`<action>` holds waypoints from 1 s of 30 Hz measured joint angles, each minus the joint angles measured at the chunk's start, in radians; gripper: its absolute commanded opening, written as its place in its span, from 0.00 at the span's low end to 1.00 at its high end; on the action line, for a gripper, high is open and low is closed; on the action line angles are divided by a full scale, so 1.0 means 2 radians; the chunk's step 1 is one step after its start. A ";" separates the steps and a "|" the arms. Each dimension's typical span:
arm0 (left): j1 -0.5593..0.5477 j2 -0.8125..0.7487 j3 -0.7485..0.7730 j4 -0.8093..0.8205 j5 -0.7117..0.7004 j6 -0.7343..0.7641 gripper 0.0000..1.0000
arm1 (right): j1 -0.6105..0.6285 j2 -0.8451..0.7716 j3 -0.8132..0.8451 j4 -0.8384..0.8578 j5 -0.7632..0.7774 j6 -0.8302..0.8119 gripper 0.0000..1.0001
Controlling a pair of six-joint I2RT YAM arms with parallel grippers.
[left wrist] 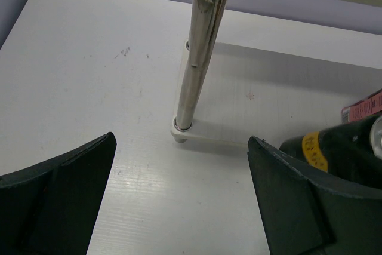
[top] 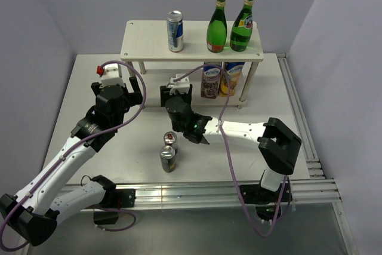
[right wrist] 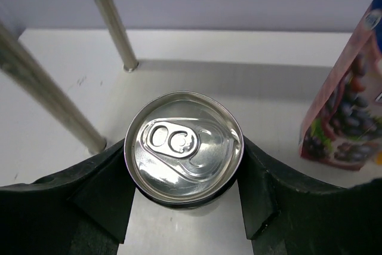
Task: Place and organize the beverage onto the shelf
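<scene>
While clamped by its sides in the right gripper (right wrist: 184, 174), treat silver can (right wrist: 184, 141) as light, stiff, slick (thin-walled, likely to dent); left gripper (left wrist: 182, 198) wide apart, empty.

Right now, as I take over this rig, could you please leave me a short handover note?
Left gripper: jaws wide open, empty, facing a shelf leg.
Right gripper: jaws shut on a silver-topped can at the lower tier, left of the grape carton; I cannot tell whether it is set down yet.
Done: the blue can and two green bottles stand on the shelf top; a second carton stands below.
Left: release that can, then shelve the two table cans.
</scene>
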 measured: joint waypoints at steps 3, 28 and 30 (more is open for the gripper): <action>0.000 0.000 0.000 0.000 -0.001 0.000 0.99 | -0.023 0.011 0.011 0.038 0.001 -0.023 0.00; 0.003 0.000 0.000 0.000 -0.005 0.000 0.99 | -0.094 0.100 0.066 0.086 -0.023 -0.013 0.00; 0.003 0.000 0.000 0.000 -0.005 0.000 0.99 | -0.090 0.100 0.056 0.088 -0.020 -0.014 0.00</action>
